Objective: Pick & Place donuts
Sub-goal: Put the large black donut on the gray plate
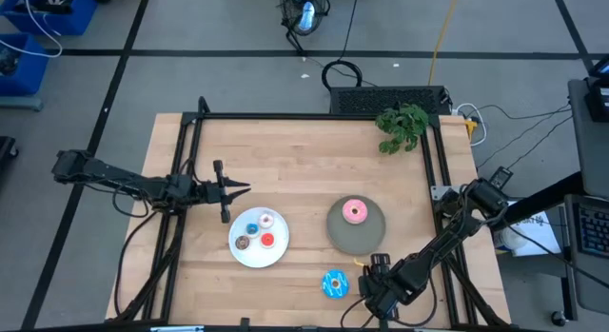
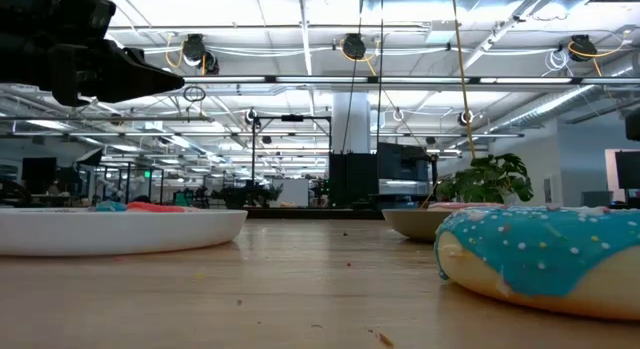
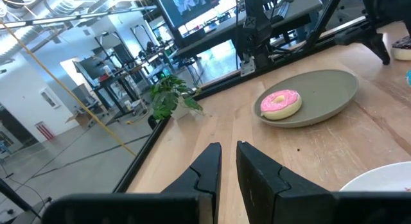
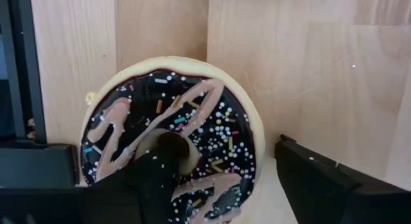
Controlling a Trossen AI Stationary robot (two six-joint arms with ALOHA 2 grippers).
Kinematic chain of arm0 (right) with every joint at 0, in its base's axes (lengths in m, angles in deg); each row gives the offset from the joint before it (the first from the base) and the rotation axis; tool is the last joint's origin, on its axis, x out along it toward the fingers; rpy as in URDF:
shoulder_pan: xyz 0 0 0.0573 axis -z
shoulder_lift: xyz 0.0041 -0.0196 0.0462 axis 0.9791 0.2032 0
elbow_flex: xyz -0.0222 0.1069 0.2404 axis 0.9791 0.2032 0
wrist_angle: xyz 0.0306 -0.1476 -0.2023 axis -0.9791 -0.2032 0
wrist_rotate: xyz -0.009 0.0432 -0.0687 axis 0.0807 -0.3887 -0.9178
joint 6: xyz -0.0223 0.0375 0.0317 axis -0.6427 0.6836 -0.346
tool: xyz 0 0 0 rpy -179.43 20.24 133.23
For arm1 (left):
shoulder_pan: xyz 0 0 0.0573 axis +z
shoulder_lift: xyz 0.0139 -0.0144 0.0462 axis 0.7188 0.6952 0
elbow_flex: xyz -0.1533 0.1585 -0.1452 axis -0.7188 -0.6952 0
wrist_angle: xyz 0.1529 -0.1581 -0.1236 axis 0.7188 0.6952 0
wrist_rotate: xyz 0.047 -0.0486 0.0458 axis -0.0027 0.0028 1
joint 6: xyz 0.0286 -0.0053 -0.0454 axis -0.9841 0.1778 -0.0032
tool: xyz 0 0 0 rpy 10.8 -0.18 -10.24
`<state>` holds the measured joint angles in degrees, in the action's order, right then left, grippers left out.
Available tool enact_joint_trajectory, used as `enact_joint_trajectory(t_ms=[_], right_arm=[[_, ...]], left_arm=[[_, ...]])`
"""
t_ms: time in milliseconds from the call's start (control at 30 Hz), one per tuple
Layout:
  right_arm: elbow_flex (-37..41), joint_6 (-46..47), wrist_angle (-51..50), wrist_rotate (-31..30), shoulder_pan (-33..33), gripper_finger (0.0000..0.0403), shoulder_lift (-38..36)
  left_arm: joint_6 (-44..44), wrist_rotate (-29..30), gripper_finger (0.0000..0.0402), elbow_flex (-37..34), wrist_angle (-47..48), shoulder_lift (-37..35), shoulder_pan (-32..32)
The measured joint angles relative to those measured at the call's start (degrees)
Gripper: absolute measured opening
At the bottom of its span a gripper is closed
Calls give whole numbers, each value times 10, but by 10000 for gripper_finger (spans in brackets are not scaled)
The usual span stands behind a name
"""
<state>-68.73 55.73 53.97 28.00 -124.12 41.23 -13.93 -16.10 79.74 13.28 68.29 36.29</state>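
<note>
The brown sprinkled donut (image 4: 192,115) lies flat on the table near its near edge, hidden under my right gripper (image 1: 379,292) in the high view. That gripper (image 4: 225,147) is open, pointing down, one finger in the donut's hole and the other just outside its rim. The blue donut (image 1: 335,284) lies on the table to its left. The pink donut (image 1: 355,211) sits on the grey plate (image 1: 338,232). Several tiny donuts lie on the white plate (image 1: 238,256). My left gripper (image 1: 238,189) is slightly open and hovers beyond the white plate. My right gripper straddles one side of the brown donut's ring from above: one fingertip (image 4: 164,160) stands in the hole (image 4: 173,139), the other finger (image 4: 321,179) beside the outer rim (image 4: 260,153). Whether either finger touches the donut, I cannot tell. The donut lies flat on the table.
A small green plant (image 1: 402,126) stands at the table's far right corner. A dark frame (image 1: 314,116) runs along the far edge and both sides. Bare wood lies between the plates and the far edge. The blue donut (image 2: 540,259) fills the low view's right.
</note>
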Motion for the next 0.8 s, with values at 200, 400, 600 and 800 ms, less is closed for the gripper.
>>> enact_joint_trajectory(t_ms=[200,400,600,800], right_arm=[[2,0,-4,0,1,194,-2],[4,1,-8,5,14,84,-23],[4,-3,-13,2,34,11,-69],[4,-3,-39,2,51,30,-122]], left_arm=[[0,0,56,0,0,0,0],[-2,0,56,0,0,0,0],[-4,0,56,0,0,0,0],[-5,0,56,0,0,0,0]])
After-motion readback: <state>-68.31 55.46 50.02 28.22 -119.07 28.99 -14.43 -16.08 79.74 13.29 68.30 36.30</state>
